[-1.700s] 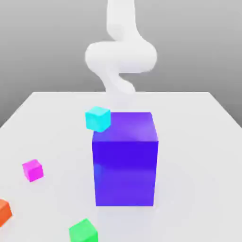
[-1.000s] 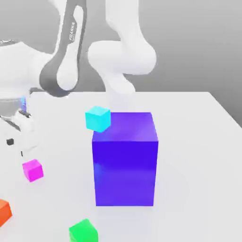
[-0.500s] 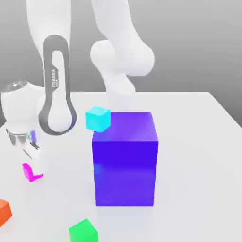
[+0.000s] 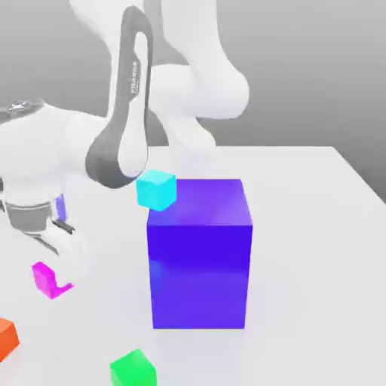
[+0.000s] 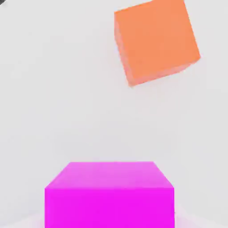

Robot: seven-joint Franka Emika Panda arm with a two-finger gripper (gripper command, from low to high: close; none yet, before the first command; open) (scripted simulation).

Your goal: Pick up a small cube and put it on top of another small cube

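Grey backdrop rises behind a white worktop (image 4: 317, 226) that carries several coloured blocks. At the middle stands a tall blue-purple block (image 4: 200, 252), and a cyan cube (image 4: 156, 188) shows in front of its top edge on the exterior view's left. The white arm (image 4: 196, 83) bends down from above toward the exterior view's left, its hand low over the worktop. The fingers (image 4: 64, 241) are clenched on the pink cube (image 4: 47, 280), which sits on the exterior view's left of the worktop, well apart from the blue-purple block; one white finger covers part of the cube, so only its pink face and lower edge peek out beside it. Whether the cube rests on the worktop or is just off it cannot be told. An orange cube (image 4: 6, 337) lies near the pink one, at the exterior view's left edge and closer to the camera, and a green cube (image 4: 133, 369) sits at the front edge, apart from both. In the hand view the pink cube (image 5: 109, 193) fills the near part of the picture, with the orange cube (image 5: 156, 40) on the white surface beyond it, turned at an angle and not touching it.
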